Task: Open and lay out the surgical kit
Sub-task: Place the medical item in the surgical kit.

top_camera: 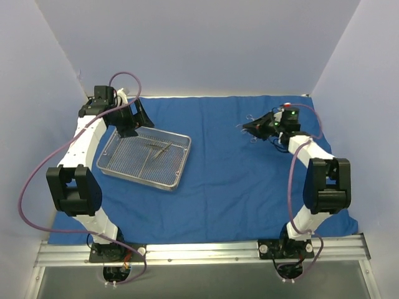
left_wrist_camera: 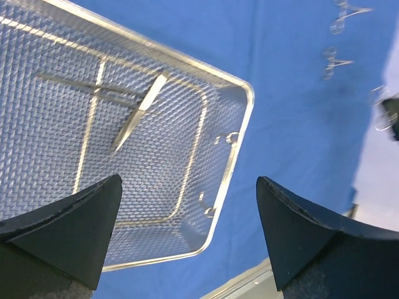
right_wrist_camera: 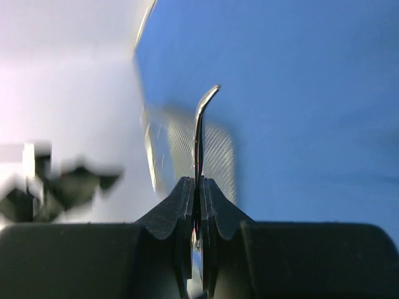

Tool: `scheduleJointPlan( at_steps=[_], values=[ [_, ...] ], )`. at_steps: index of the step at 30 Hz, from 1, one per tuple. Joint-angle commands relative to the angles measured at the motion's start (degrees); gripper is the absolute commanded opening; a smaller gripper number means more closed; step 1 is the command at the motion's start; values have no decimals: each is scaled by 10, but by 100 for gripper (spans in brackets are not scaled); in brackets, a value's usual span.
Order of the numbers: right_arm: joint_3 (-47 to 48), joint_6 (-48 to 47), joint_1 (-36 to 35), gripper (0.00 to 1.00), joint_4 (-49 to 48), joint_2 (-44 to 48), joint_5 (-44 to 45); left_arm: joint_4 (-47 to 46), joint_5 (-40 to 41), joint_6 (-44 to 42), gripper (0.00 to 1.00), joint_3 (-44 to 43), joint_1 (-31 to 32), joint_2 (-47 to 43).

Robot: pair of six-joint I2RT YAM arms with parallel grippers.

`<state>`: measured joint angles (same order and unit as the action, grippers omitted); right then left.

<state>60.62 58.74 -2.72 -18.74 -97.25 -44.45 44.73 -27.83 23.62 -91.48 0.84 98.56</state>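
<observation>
Jaws: right gripper (right_wrist_camera: pixel 198 184) pinching a curved instrument (right_wrist_camera: pixel 199 124), left gripper (left_wrist_camera: pixel 189 180) spread over the tray (left_wrist_camera: pixel 246 106); layout step, next lay it on the wrap (left_wrist_camera: pixel 299 156).

1. Your large royal-blue cloth wrap (top_camera: pixel 237 187) looks matt and soft, faintly creased.
2. The shallow silver wire-mesh tray (left_wrist_camera: pixel 238 146) is bright, glossy metal.
3. The thin steel instruments (left_wrist_camera: pixel 140 112) in it shine smooth.
4. Your left pincer (left_wrist_camera: pixel 188 184) has matt black, grainy plastic fingers (left_wrist_camera: pixel 62 237).
5. The curved steel instrument (right_wrist_camera: pixel 199 124) in your right pincer (right_wrist_camera: pixel 197 182) gleams mirror-bright.
</observation>
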Motion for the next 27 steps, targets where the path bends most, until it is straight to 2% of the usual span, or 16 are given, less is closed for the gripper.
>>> scheduleJointPlan(
  at_steps=[1, 11, 27],
  values=[
    [-16, 15, 25, 0, 63, 30, 106, 43, 70, -38, 97, 3, 10, -26],
    [-78, 23, 72, 0, -15, -26, 160, 47, 45, -38, 96, 8, 10, -22],
    [-113, -10, 107, 0, -46, -72, 175, 69, 45, -50, 95, -25, 7, 15]
  ],
)
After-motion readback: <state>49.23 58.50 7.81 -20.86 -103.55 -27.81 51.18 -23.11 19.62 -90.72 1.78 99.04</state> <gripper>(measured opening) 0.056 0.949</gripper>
